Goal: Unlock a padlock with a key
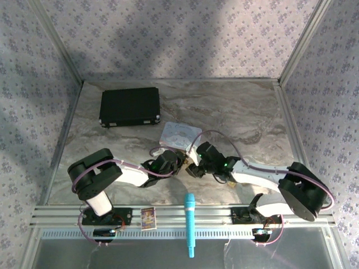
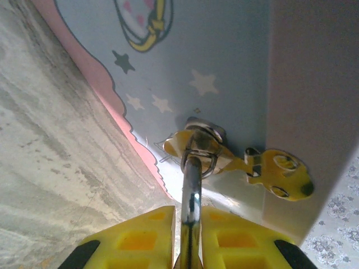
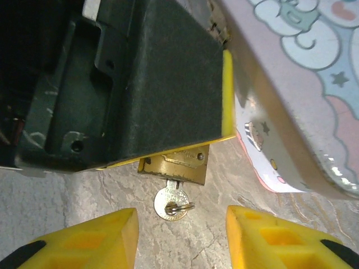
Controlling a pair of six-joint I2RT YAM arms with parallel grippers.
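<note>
Rear left of the table (image 1: 241,112): black case (image 1: 130,106), well apart from the work.

The left gripper (image 2: 189,224) has its jaws closed tight on the padlock (image 3: 176,167). The shackle (image 2: 192,179) runs up between the yellow fingers (image 2: 140,235) and loops through the clasp (image 2: 205,147) on the pastel tin (image 1: 179,134). The brass body sticks out below that gripper, beside the tin's edge.

The key (image 3: 171,203) is seated in the keyhole, with its round head and small ring hanging free.

The right gripper (image 3: 180,227) has its jaws partly open, one finger on either side of the key. It touches neither key nor lock and holds nothing.
</note>
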